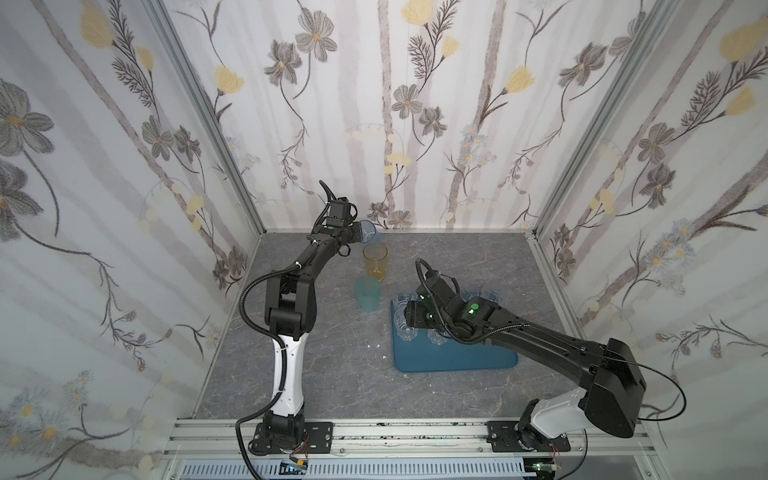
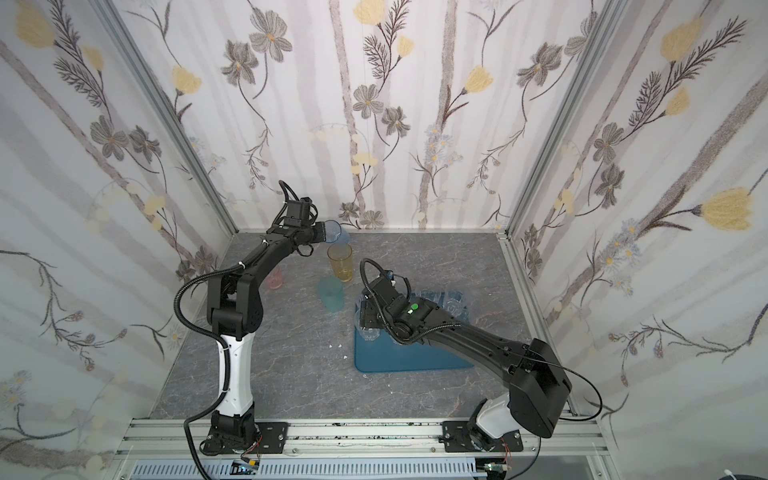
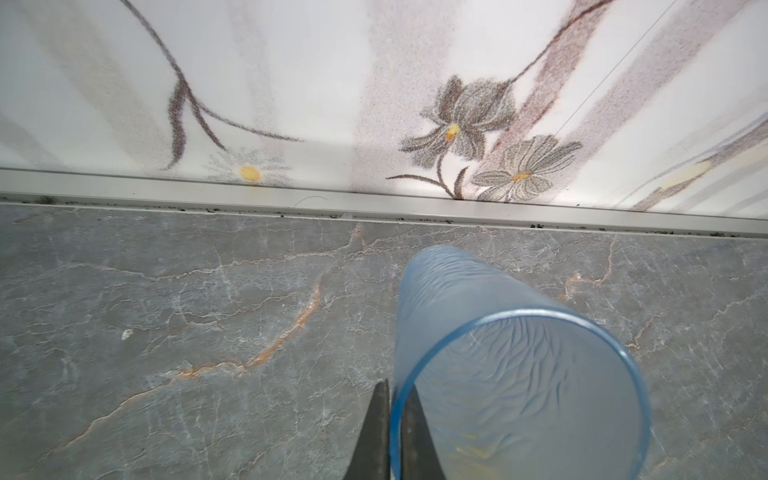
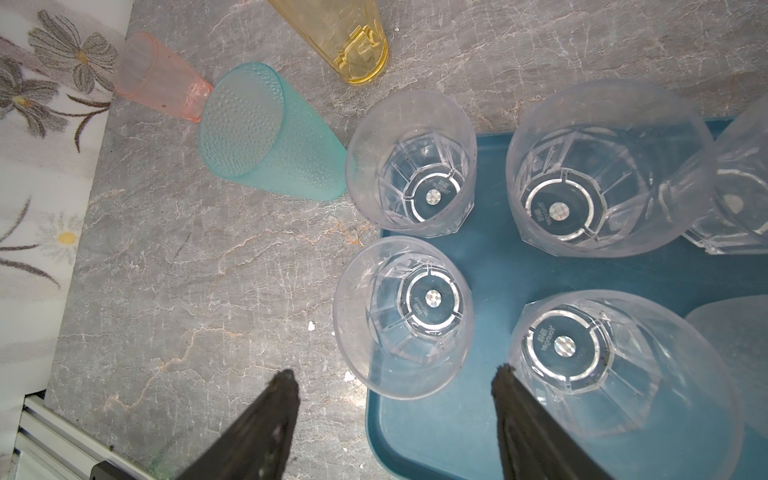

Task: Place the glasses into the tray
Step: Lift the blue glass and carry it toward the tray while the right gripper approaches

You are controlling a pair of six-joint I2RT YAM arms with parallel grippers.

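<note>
My left gripper (image 3: 395,419) is shut on the rim of a blue glass (image 3: 519,374), one finger inside and one outside. It holds the glass tilted near the back wall, in both top views (image 1: 368,233) (image 2: 335,232). An amber glass (image 1: 375,259) (image 4: 345,37), a teal glass (image 1: 368,293) (image 4: 266,133) and a pink glass (image 2: 275,279) (image 4: 158,79) stand on the table left of the blue tray (image 1: 457,357) (image 4: 490,270). Several clear faceted glasses (image 4: 602,166) stand upright in the tray. My right gripper (image 4: 397,374) (image 1: 409,313) hangs open over the tray's left edge, above one clear glass (image 4: 401,316), holding nothing.
The back wall and its metal rail (image 3: 374,203) run close beyond the held blue glass. The left wall (image 4: 37,166) is near the pink glass. Small white crumbs (image 1: 374,345) lie on the grey marble table (image 1: 332,374) left of the tray.
</note>
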